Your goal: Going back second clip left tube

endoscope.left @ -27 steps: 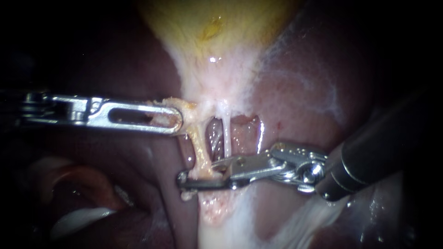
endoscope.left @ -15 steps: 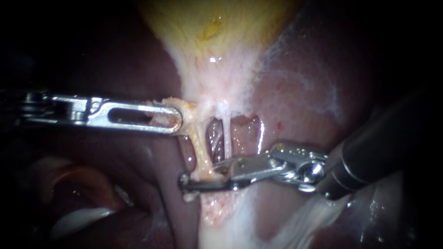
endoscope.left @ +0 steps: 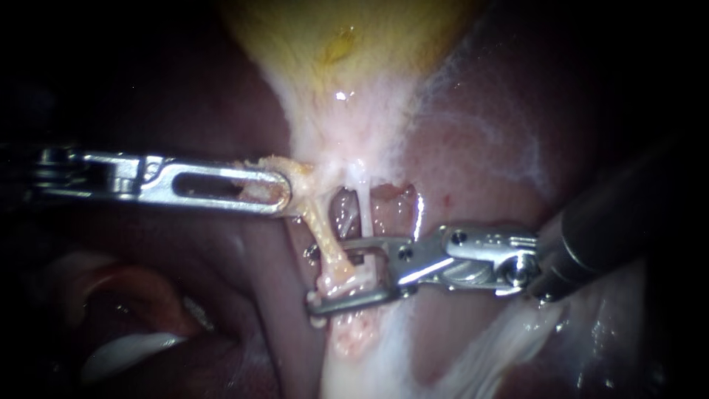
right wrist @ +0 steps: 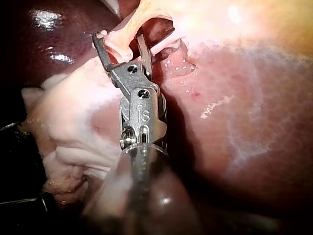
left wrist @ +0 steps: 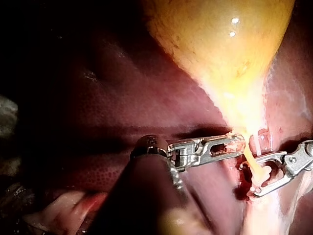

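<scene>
Seemingly the withdrawal is barely begun. From the endoscope, the left instrument (endoscope.left: 285, 192) comes in from 9 o'clock, clenched on yellowish tissue at the neck of the gallbladder (endoscope.left: 347, 44), drawing it toward 9. The left tube (endoscope.left: 325, 233) runs from there down toward 6 o'clock, the thinner right tube (endoscope.left: 363, 214) just beside it at its 3 o'clock. The right instrument (endoscope.left: 319, 275) enters from 3 o'clock with its jaws released, a plain gap between them, and the left tube's lower end stands inside that gap. I can make out a clip on the tube; it is the pale lump at that spot.

From the left wrist, the left instrument (left wrist: 239, 145) grips the same neck tissue, and just beyond its tip the right instrument (left wrist: 247, 178) straddles the left tube (left wrist: 252, 161) with jaws spread.

From the right wrist, the right instrument (right wrist: 119, 39) shows both jaws parted around the left tube (right wrist: 128, 27), the liver (right wrist: 234, 107) beside it.

What is left, by my reading, is drawing the right instrument back off the tube — nearly the whole retreat.
</scene>
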You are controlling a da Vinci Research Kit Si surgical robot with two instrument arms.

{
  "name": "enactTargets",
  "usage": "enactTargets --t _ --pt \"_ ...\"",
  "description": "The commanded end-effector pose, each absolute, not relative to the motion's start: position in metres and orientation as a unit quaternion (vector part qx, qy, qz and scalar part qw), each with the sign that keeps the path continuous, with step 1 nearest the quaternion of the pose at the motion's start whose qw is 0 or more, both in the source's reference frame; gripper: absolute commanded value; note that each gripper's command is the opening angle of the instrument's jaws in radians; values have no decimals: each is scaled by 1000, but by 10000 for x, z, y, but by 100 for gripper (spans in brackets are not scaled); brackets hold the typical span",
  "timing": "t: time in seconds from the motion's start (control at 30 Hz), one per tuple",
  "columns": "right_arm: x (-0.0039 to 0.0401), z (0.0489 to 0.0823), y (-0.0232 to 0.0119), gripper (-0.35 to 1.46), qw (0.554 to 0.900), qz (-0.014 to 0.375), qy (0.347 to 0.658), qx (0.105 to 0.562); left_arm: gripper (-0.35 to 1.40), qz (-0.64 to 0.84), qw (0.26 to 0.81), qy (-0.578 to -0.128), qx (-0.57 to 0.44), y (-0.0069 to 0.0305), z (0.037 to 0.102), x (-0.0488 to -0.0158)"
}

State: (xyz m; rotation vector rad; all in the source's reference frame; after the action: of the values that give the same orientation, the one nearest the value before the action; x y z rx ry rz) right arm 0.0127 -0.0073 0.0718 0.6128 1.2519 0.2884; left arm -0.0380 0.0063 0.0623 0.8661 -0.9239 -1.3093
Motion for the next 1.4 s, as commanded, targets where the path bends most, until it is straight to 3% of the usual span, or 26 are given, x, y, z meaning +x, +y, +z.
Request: enactTargets --t 0.03,0.47,0.9,1.4 --pt "124 716 -74 50 758 129 575 280 -35 -568 613 -401 376 63 623 -380" --pt "104 710 -73 50 760 105 583 266 -35 -568 613 -401 374 64 624 -378" --pt "88 713 -56 50 769 105 584 236 -35 -568 613 -401 375 64 624 -378" --pt "32 675 -27 50 776 98 587 209 -35 -568 613 -401 375 64 625 -377"
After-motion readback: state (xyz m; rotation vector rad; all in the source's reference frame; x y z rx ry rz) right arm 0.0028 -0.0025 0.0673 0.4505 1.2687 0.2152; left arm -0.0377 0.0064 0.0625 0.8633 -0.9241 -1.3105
